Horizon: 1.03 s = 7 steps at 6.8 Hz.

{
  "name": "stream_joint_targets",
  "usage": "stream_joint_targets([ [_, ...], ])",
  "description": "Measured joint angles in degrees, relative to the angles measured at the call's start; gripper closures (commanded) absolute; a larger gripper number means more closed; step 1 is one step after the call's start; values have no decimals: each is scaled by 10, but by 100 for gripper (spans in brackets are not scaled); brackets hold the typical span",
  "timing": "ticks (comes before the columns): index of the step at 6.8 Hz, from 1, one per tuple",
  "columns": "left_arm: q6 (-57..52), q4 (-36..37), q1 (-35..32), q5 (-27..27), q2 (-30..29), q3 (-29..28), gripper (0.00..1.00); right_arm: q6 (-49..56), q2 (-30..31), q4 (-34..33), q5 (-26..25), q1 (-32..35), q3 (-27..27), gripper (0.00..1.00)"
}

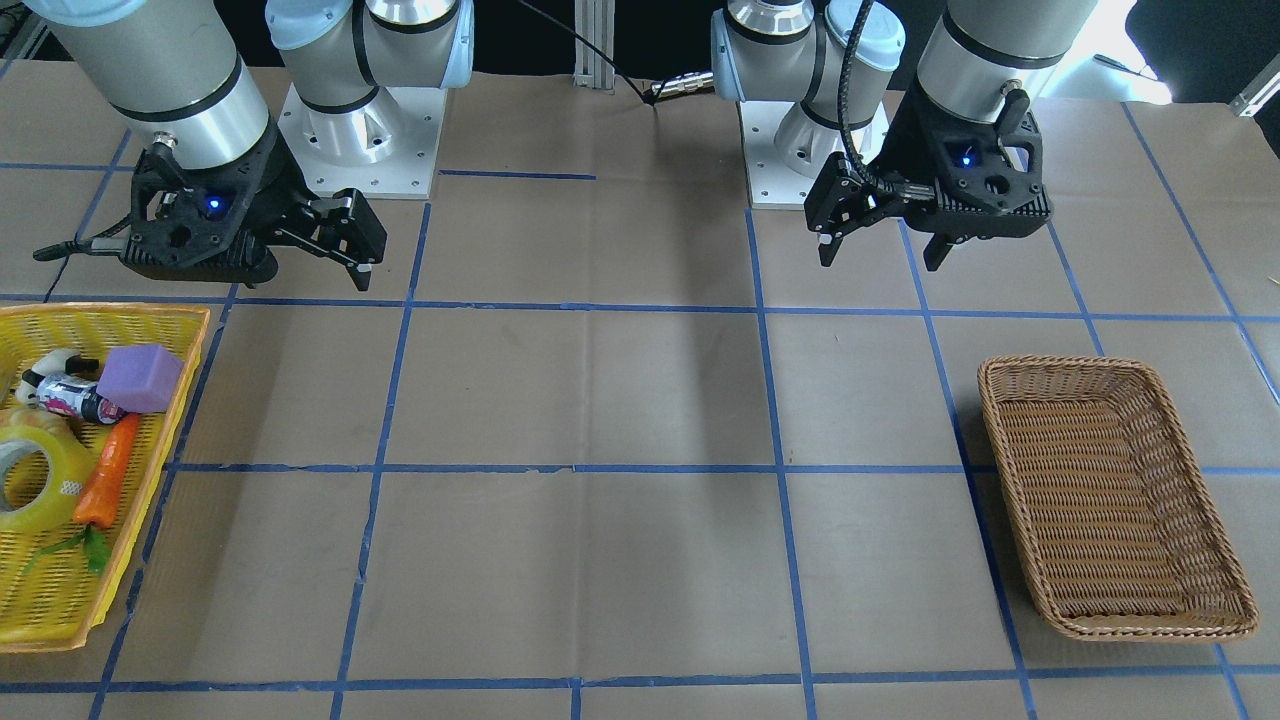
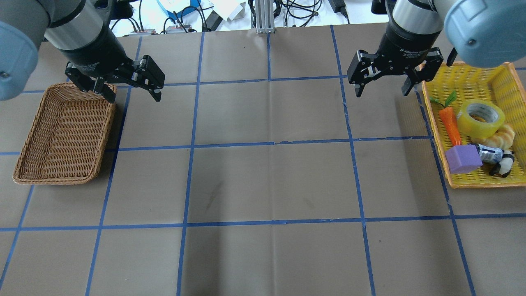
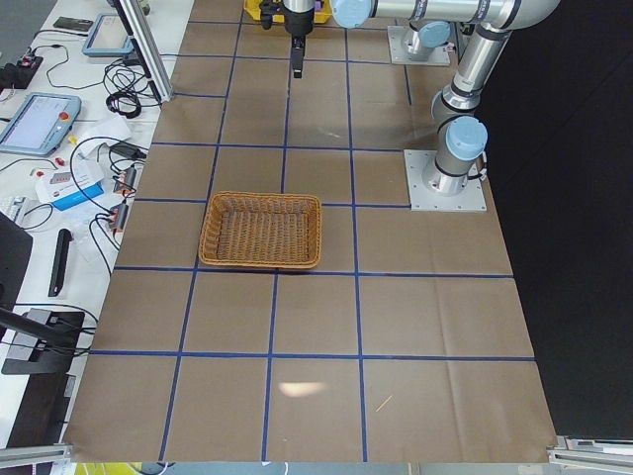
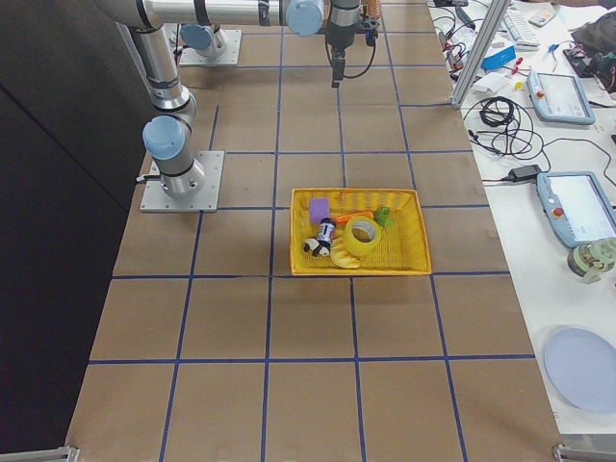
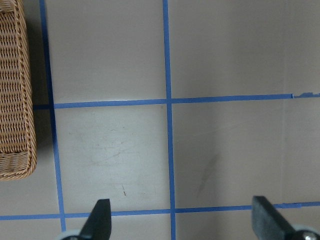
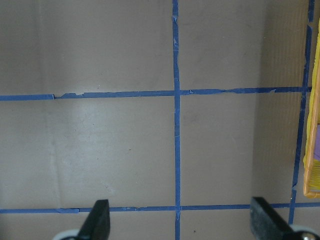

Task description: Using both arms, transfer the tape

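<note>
Left gripper: jaws spread wide, holding nothing, hanging over the bench just beside the far corner of the wicker basket. Right gripper: jaws likewise spread, near the yellow basket. Tape lies flat inside the yellow basket, between the toy carrot and the croissant toy.

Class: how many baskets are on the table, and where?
2. The brown wicker basket lies by the left gripper; the yellow basket holding the tape sits by the right gripper.
</note>
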State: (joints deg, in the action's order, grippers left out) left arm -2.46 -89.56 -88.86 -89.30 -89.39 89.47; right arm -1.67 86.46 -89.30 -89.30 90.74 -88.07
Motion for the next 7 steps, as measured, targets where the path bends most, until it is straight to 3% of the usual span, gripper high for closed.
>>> stream_joint_targets([
  [7,0,0,0,0,0,0,0,14,-3,-1,-2,-4,-2,0],
])
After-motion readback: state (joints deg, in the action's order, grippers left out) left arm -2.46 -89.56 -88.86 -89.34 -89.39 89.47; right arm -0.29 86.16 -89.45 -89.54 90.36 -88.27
